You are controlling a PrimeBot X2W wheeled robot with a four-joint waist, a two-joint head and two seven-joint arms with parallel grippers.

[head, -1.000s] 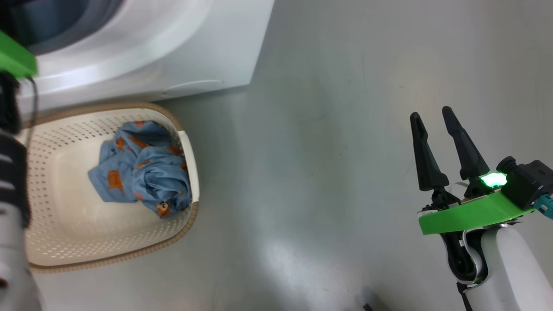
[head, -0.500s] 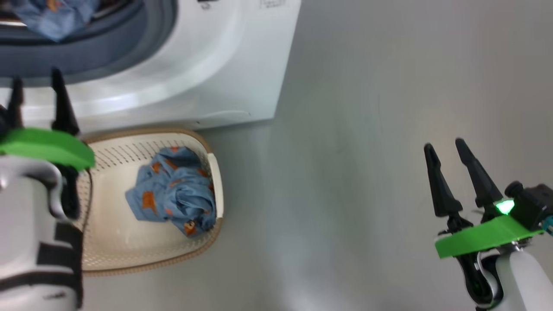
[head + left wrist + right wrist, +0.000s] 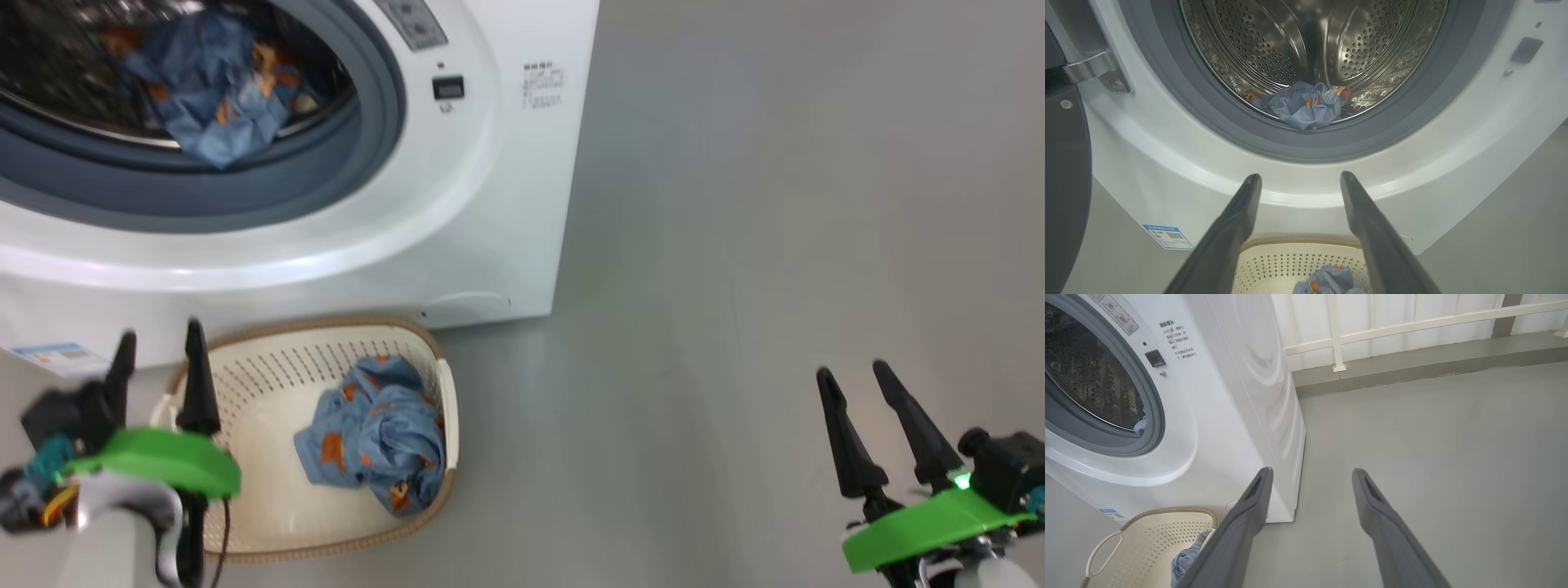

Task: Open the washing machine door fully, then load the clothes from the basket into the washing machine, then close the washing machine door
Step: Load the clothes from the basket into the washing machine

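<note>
Left gripper (image 3: 160,329) and right gripper (image 3: 851,367): each carries two long, tapering black fingers (image 3: 197,384) mounted on a bright green bracket (image 3: 155,461). The forearm shell (image 3: 110,531) is glossy white. A lit green lamp (image 3: 962,480) adjoins a black camera housing (image 3: 1008,467). At the left wrist are a teal connector (image 3: 45,468) and a thin dark cable (image 3: 222,531)

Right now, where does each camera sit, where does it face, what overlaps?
Head view: on the head, looking down at washing machine, basket, floor; left gripper and right gripper show.
Left wrist view: on that wrist, facing into the steel drum between its own fingers.
Right wrist view: on that wrist, facing the machine's right corner and floor, own fingers below.
Shared: all three show the basket with clothes.
</note>
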